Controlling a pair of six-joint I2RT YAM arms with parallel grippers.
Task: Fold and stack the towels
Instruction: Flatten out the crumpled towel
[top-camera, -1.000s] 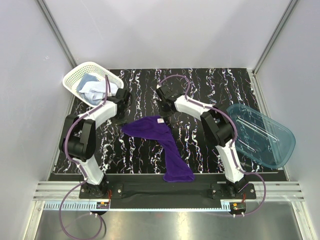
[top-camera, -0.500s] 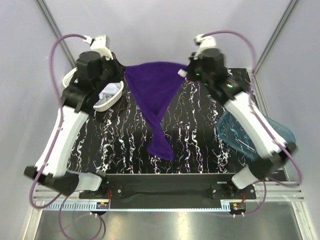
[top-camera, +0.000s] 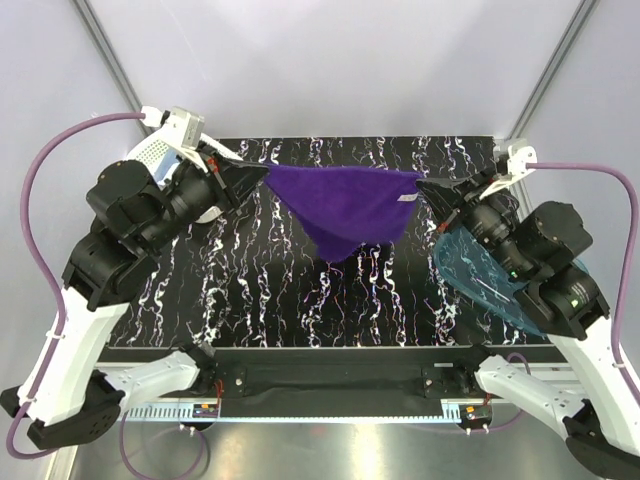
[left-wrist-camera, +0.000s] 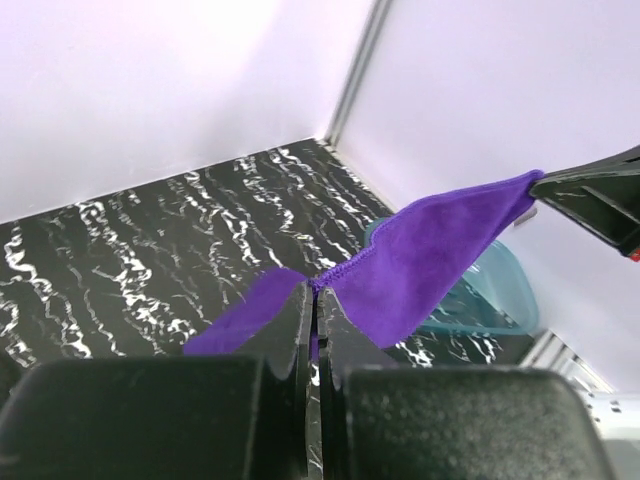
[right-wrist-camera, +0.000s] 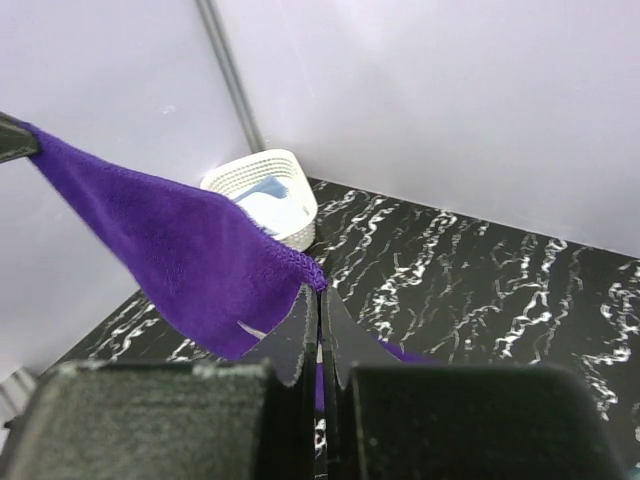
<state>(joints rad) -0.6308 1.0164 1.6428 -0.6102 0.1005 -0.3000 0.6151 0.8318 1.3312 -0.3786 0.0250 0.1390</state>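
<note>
Now both pincers are shut tight on cloth: the left pincer (top-camera: 262, 172) nips one top corner of the purple towel (top-camera: 350, 205) and the right pincer (top-camera: 420, 187) nips the other. Each wrist view shows the hem caught right at the fingertips. Between them the top edge runs nearly taut, and the rest hangs in a short drape above the middle of the bench (top-camera: 250, 290), clear of its surface as far as I can judge. A second ago this towel lay rumpled near the bench's front edge; half a second ago it dangled in a long twisted tail. So it has been lifted and spread, which I take as ready for laying flat, with no fold made yet. The basket (right-wrist-camera: 235, 178) at the back left corner holds a blue towel (right-wrist-camera: 270, 192), still waiting, and the tub (top-camera: 480, 275) sits at the right edge.
</note>
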